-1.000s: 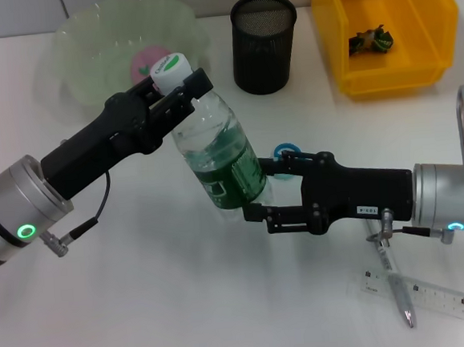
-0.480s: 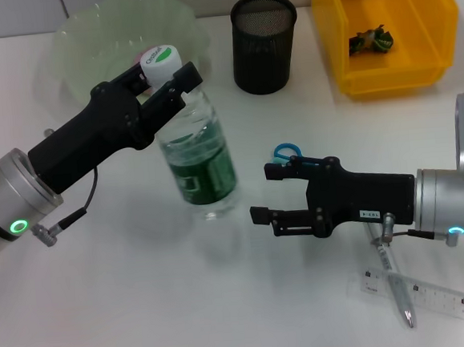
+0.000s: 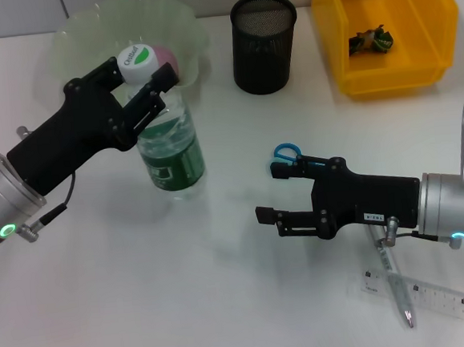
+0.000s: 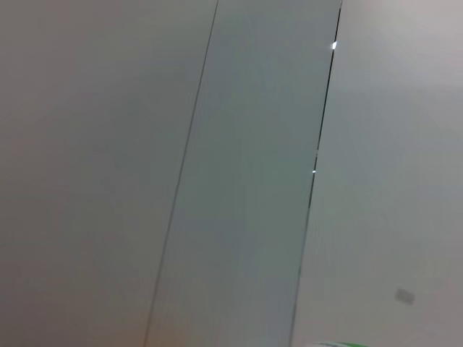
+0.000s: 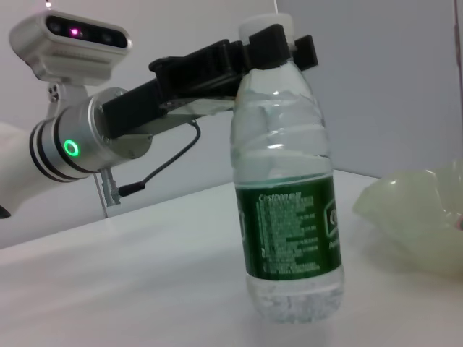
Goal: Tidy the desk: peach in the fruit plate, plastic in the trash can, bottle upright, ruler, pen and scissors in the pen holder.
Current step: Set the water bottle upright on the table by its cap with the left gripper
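The bottle [image 3: 170, 154] is held upright just above the desk [image 3: 129, 294], just in front of the fruit plate [image 3: 72, 33]. My left gripper [image 3: 140, 78] is shut on its neck under the white cap; the right wrist view shows the same bottle [image 5: 289, 217] and left gripper [image 5: 271, 49]. The peach [image 3: 165, 60] lies in the plate, half hidden by the cap. My right gripper [image 3: 268, 193] is open and holds nothing, well right of the bottle. The scissors [image 3: 286, 151] lie beside it. Pen [image 3: 398, 287] and ruler [image 3: 447, 299] lie near the front right.
The black mesh pen holder [image 3: 264, 42] stands at the back centre. To its right is the yellow trash can [image 3: 428, 13] with a crumpled piece of plastic [image 3: 370, 40] inside. The right wrist view shows the fruit plate [image 5: 416, 217] behind the bottle.
My right gripper stayed open and barely moved. The left arm carried the bottle left toward the plate, turning it from tilted to upright above the desk.
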You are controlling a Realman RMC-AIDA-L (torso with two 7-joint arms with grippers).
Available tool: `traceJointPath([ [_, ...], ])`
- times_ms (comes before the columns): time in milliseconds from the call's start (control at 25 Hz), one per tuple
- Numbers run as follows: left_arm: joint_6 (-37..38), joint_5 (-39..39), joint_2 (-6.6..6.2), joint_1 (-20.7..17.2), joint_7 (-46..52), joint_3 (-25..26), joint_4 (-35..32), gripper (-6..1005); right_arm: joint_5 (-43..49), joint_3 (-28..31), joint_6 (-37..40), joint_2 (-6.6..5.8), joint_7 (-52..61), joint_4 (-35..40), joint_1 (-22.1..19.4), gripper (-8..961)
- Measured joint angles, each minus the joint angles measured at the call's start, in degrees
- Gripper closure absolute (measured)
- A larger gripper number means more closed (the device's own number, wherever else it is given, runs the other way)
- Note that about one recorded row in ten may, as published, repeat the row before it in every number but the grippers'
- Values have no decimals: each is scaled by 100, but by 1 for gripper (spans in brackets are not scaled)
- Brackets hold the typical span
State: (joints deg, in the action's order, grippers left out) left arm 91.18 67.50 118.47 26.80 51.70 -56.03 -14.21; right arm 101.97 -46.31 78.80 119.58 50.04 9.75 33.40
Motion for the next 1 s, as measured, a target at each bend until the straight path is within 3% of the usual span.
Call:
traceJointPath([
  [360, -176, -1, 19, -110, -873, 395, 20, 555, -78, -1, -52, 13, -154, -63, -2, 186],
  [1000, -888, -2, 21, -187, -1341, 1082, 68, 555, -92, 8, -132, 20, -252, -88, -56, 194],
])
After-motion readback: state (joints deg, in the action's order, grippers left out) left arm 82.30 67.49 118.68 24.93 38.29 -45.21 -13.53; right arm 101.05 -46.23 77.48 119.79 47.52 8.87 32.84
